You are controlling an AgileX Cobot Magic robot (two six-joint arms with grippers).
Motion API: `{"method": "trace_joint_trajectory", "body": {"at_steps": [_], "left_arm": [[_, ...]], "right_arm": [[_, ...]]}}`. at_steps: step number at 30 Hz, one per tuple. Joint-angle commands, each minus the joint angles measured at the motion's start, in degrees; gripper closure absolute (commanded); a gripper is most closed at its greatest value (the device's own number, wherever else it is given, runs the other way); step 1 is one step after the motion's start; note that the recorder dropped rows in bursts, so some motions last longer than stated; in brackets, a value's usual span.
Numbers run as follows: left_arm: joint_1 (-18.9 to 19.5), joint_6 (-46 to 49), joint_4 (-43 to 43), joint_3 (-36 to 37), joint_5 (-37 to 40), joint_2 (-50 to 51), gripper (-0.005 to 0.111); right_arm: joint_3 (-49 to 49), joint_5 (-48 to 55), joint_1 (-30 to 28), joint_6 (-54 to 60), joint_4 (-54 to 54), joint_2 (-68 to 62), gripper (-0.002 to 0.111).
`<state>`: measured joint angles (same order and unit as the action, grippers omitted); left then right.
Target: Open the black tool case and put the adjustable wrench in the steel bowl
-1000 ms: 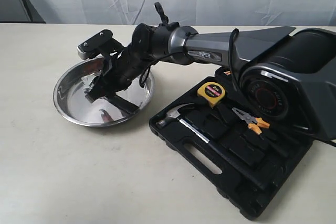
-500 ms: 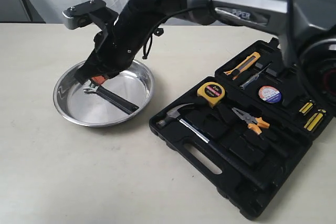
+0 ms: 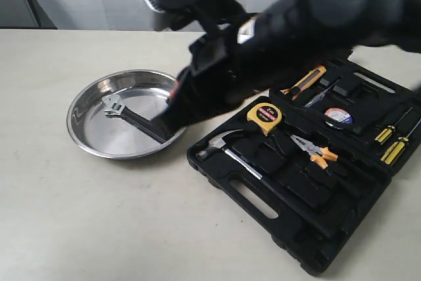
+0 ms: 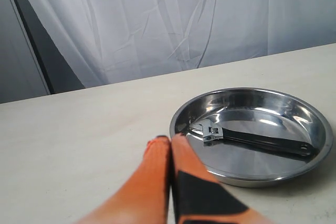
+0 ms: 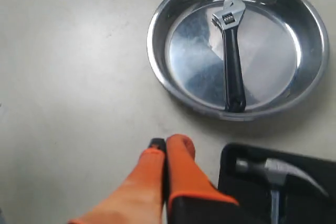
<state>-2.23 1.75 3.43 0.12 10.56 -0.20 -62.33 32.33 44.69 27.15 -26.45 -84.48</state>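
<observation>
The adjustable wrench (image 3: pixel 133 118) lies loose on the flat bottom of the steel bowl (image 3: pixel 74 111), its silver head toward the bowl's left side. It also shows in the left wrist view, wrench (image 4: pixel 252 141) in bowl (image 4: pixel 247 103), and in the right wrist view, wrench (image 5: pixel 232 61) in bowl (image 5: pixel 273 40). The black tool case (image 3: pixel 316 228) lies open to the right of the bowl. My right gripper (image 5: pixel 167 142) is shut and empty, over bare table between bowl and case corner (image 5: pixel 233 158). Its blurred arm (image 3: pixel 263 51) crosses above both. My left gripper (image 4: pixel 169 139) is shut and empty, high above the table, short of the bowl.
The case holds a claw hammer (image 3: pixel 227 151), a yellow tape measure (image 3: pixel 264 115), orange-handled pliers (image 3: pixel 317 151), a utility knife (image 3: pixel 302 82), a tape roll (image 3: pixel 337 118) and yellow screwdrivers (image 3: pixel 395 146). A white curtain (image 4: pixel 184 19) hangs behind the table.
My right gripper has risen out of the bowl and swung right toward the case, leaving the wrench lying in the bowl. The bowl and case have not moved.
</observation>
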Motion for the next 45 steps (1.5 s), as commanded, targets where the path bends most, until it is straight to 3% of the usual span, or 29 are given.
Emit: {"method": "trace_joint_trajectory", "body": {"at_steps": [1,6,15,17,22,29,36,45], "left_arm": [[-0.21,-0.04,0.35,-0.12,-0.24,0.2,0.106],[-0.21,-0.04,0.35,-0.12,-0.24,0.2,0.106],[-0.21,-0.04,0.35,-0.12,-0.24,0.2,0.106],[-0.21,-0.04,0.35,-0.12,-0.24,0.2,0.106],[-0.21,-0.04,0.35,-0.12,-0.24,0.2,0.106],[-0.21,-0.04,0.35,-0.12,-0.24,0.2,0.106],[-0.21,-0.04,0.35,-0.12,-0.24,0.2,0.106],[-0.21,-0.04,0.35,-0.12,-0.24,0.2,0.106]], "right_arm": [[7.72,9.7,0.02,-0.39,0.32,12.23,0.109],[8.68,27.3,0.02,-0.39,2.11,20.75,0.109],[8.93,29.5,0.02,-0.39,0.0,29.24,0.109],[9.26,27.21,0.02,0.08,0.96,30.86,0.109],[18.89,5.79,-2.48,1.54,5.57,41.36,0.109],[39.42,-17.02,-18.45,1.42,3.15,55.79,0.109],[54.33,-24.22,-30.29,1.42,3.14,72.94,0.109],[62.2,-25.63,-36.69,1.42,1.97,83.91,0.109]]}}
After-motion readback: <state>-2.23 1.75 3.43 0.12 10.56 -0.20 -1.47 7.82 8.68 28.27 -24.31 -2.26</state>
